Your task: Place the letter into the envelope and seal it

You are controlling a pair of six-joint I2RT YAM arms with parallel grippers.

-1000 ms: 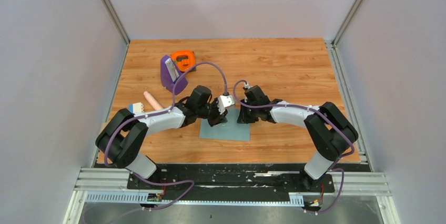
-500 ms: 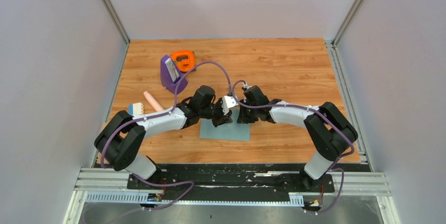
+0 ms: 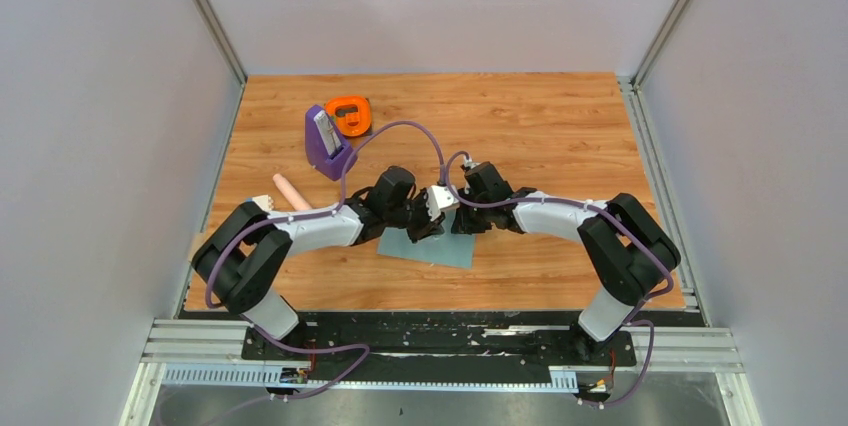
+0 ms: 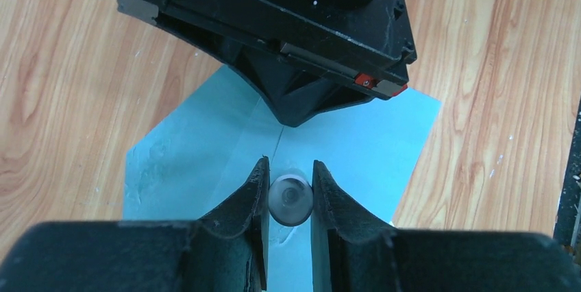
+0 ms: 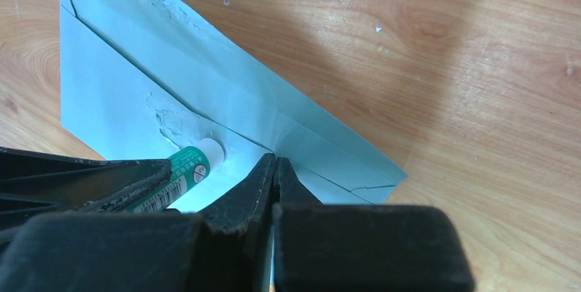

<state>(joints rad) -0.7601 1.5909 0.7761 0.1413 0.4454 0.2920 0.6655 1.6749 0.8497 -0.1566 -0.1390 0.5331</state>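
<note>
The grey-teal envelope (image 3: 445,250) lies flat on the wooden table between the two arms, its flap open (image 5: 226,79). My left gripper (image 4: 288,168) is shut on a green-and-white glue stick (image 4: 290,199), whose white tip (image 5: 205,149) touches the envelope's inside just below the flap fold, beside smeared glue. My right gripper (image 5: 275,160) is shut with nothing between its fingers, its tips resting on the envelope (image 5: 116,93) at the fold, right of the glue stick. In the top view the two grippers, left (image 3: 427,226) and right (image 3: 462,222), almost meet. The letter is not in view.
A purple holder (image 3: 326,142) and an orange object (image 3: 350,114) stand at the back left. A pinkish cylinder (image 3: 290,192) and a small box (image 3: 261,204) lie behind my left arm. Grey walls enclose the table on three sides.
My left arm has reached further right, carrying the glue stick across the envelope toward the right gripper. The envelope's left end has turned slightly. The right arm has stayed put.
</note>
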